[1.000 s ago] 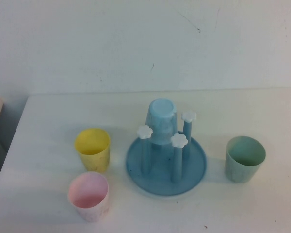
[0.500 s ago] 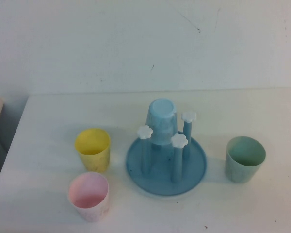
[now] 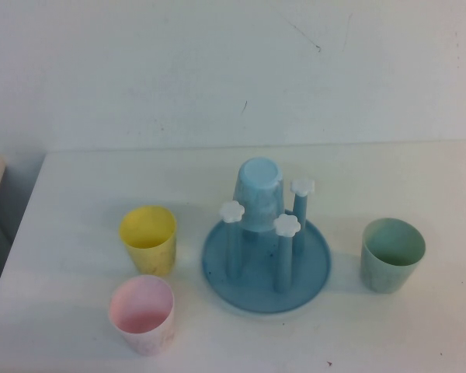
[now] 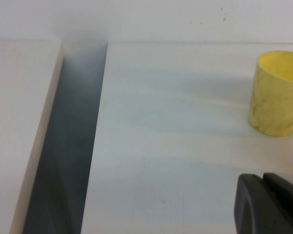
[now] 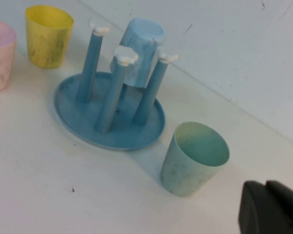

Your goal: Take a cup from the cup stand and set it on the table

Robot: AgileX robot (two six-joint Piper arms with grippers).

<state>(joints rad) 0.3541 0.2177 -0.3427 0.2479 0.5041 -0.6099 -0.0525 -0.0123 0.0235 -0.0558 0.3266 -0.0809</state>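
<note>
The pale mint-green cup (image 3: 393, 254) stands upright, mouth up, on the white table (image 3: 78, 194), right of the cup stand (image 3: 314, 268). It also shows in the right wrist view (image 5: 195, 158). The blue round stand has white-knobbed pegs, and a light blue cup (image 3: 259, 194) hangs upside down on a back peg. Neither arm shows in the high view. My right gripper (image 5: 265, 185) is shut and empty, a short way from the mint cup. My left gripper (image 4: 262, 178) is shut and empty above the table's left part, near the yellow cup (image 4: 278, 95).
A yellow cup (image 3: 148, 239) and a pink cup (image 3: 143, 313) stand upright left of the stand. A dark gap (image 4: 68, 146) runs along the table's left edge beside another white surface. A white wall rises behind the table.
</note>
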